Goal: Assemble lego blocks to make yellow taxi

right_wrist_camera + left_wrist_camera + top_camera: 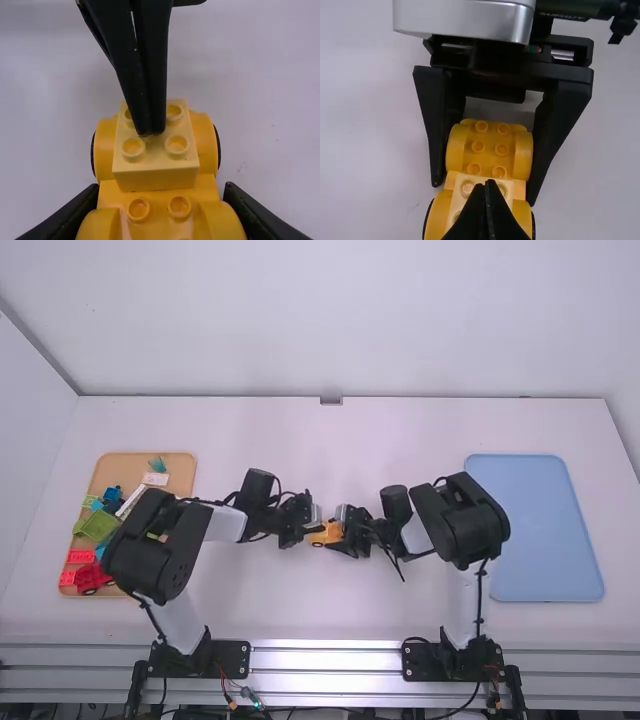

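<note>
1. At the table's middle, we are seeing the left gripper (pixel 319 530) holding closed, empty fingers over the pale yellow block (pixel 156 177).
2. We are finding that block sitting on the yellow car base (pixel 489 137).
3. To the right, the right gripper (pixel 339 531) is clasping the base's sides.

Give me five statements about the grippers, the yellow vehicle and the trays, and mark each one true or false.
1. The right gripper has a finger on each side of the yellow vehicle. True.
2. The left gripper's fingers are spread wide apart. False: the left gripper has its fingers together.
3. A pale yellow block sits on top of the yellow vehicle. True.
4. The blue tray lies to the left of both arms. False: the blue tray is on the right side of the table.
5. The tan tray holds red blocks among other pieces. True.
</note>
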You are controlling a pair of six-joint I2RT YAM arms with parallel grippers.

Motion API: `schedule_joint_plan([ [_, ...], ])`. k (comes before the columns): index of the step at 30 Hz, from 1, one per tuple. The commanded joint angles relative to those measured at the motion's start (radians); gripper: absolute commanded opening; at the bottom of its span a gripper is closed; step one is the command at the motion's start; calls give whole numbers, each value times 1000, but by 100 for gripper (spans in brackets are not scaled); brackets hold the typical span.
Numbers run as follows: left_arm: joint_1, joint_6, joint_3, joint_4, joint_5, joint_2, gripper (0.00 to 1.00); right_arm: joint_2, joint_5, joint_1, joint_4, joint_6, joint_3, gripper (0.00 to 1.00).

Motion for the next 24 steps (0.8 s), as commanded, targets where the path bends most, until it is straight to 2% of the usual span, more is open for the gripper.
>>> schedule_joint_plan([
  [1, -4, -26, -27, -69, -227, -10, 1, 16, 8, 4, -7, -12, 2, 57],
  [7, -4, -50, 30, -176, -186, -231, 5, 16, 8, 4, -6, -12, 2, 58],
  [8, -1, -87, 42, -187, -228, -291, 24, 16, 11, 4, -6, -12, 2, 58],
  [9, 5, -125, 47, -190, -272, -330, 94, 16, 16, 4, -7, -12, 2, 63],
  [10, 20, -188, 50, -190, -343, -389, 99, 16, 30, 5, -7, -11, 2, 63],
  [16, 89, -533, 47, -236, -597, -618, 99, 16, 129, 25, -6, 26, 2, 64],
  [18, 111, -604, 47, -280, -670, -673, 99, 12, 172, 35, -8, 58, 2, 69],
  [21, 162, -686, 47, -375, -840, -761, 99, -9, 256, 61, -36, 88, 0, 91],
  [23, 183, -734, 47, -401, -892, -779, 99, -37, 290, 74, -75, 81, 0, 100],
  [24, 195, -768, 47, -412, -915, -783, 99, -56, 312, 82, -104, 78, 0, 99],
])
